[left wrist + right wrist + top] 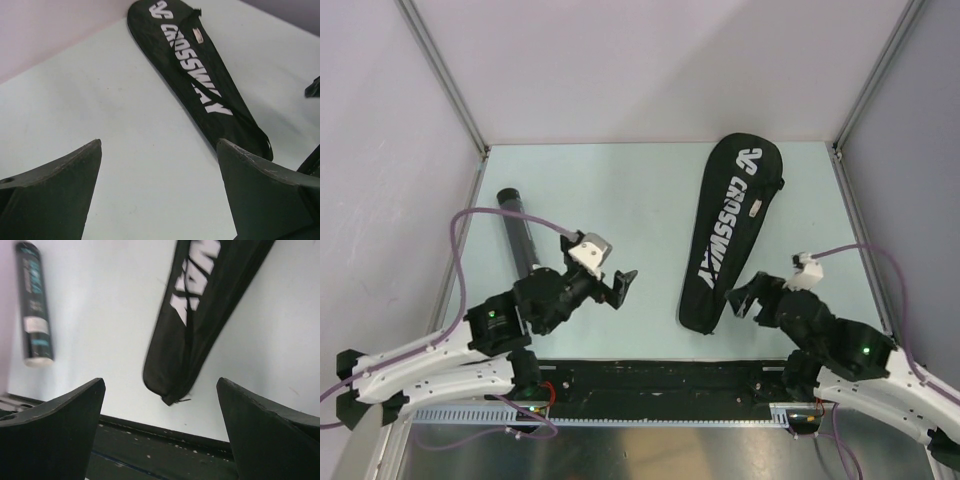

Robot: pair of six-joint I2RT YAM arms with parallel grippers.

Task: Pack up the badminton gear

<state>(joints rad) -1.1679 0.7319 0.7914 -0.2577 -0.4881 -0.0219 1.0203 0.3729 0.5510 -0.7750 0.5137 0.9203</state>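
two grippers hang wide open over the table (620,190), and neither holds or touches anything. the crossway bag (732,232) lies flat right of centre in the top view. its long axis runs from the broad head at about 1 o'clock down to the narrow handle end at about 7 o'clock. that narrow end sits near the right gripper (740,298), just off its fingertips toward 9 o'clock. the right arm is therefore plainly the nearer one to the bag. the left gripper (620,285) points toward 3 o'clock with bare table between it and the bag's lower half.

the black tube (520,232) lies well apart from the bag on the left side. its axis runs from about 11 o'clock to 5 o'clock, and its near end passes behind the left wrist. from the left fingertips it lies toward 10 o'clock, so the left arm is the nearer one to it.

no racquets or shuttlecocks show in any view; whether they are inside the bag and tube cannot be told. in the right wrist view the bag's narrow end looks closed. a small tab or pull sticks out at its tip, too blurred to name. if anything remains, it is likely a tidy-up of the bag or tube, and each arm has its own item close by.
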